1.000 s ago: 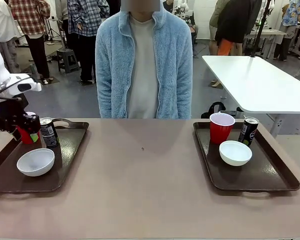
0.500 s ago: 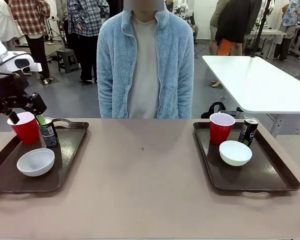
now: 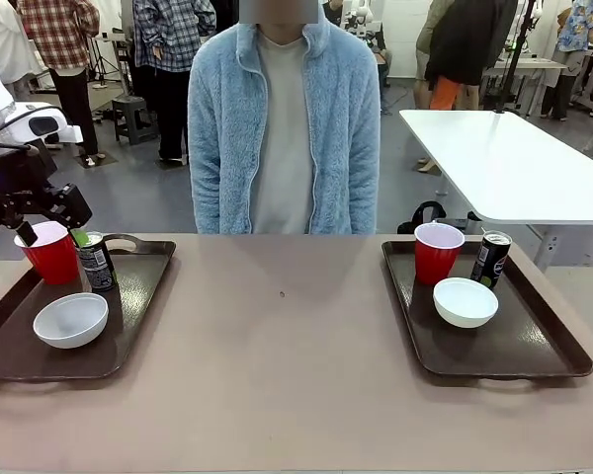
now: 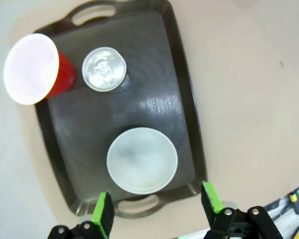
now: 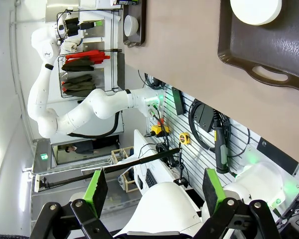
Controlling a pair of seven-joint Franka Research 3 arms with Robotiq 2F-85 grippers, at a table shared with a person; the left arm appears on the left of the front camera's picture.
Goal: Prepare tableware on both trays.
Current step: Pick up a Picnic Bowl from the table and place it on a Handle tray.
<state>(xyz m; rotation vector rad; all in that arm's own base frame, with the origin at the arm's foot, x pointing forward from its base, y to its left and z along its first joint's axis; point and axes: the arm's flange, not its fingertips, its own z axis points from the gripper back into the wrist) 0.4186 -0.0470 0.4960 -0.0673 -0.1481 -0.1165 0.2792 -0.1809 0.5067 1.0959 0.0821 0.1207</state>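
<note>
Each tray holds three items. On the left tray (image 3: 128,326), cup (image 3: 53,252) and can (image 3: 96,261) stand behind the bowl (image 3: 70,319). On the right tray (image 3: 534,341), cup (image 3: 438,252) and can (image 3: 491,259) stand behind the bowl (image 3: 465,301).

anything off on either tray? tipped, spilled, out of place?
Nothing stands out. The left tray and the right tray each hold an upright red cup, a can and a white bowl, with no spill seen. The left gripper is open above the bowl end of its tray.
</note>
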